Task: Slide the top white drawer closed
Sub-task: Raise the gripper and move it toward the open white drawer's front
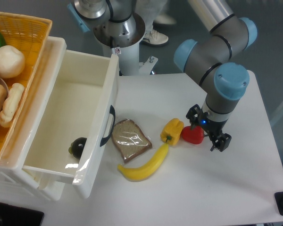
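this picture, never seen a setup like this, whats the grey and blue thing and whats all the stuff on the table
The grey and blue thing is a robot arm, filmed by one fixed camera looking down at a white table. Its two-finger gripper hangs right over a red pepper; it is not gripping it. Beside that lie a yellow pepper, a banana and a wrapped bread slice. On the left, the top white drawer stands pulled open with a small dark item inside. A basket of food sits on top.
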Controlling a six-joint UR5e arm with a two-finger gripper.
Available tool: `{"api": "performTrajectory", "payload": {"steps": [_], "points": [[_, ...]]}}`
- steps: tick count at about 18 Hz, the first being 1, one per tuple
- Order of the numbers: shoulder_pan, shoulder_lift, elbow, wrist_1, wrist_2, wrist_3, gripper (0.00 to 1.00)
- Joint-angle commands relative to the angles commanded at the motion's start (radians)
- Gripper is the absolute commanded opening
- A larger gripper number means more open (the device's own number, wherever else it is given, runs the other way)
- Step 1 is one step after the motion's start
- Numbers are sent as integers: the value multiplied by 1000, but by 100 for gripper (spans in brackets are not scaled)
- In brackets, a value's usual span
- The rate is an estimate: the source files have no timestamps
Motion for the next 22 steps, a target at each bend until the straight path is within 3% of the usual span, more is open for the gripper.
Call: {"api": "performTrajectory", "payload": {"steps": [3,7,13,19,20,22], "points": [[0,5,-5,-2,0,-8,100],[-11,14,-61,28,0,-34,100],[-15,104,-172,26,-6,-141,100],[-61,155,-170,26,-81,-403,100],[-66,164,-173,28,-106,-464,99],[-74,164,-167,28,-123,-503,83]]}}
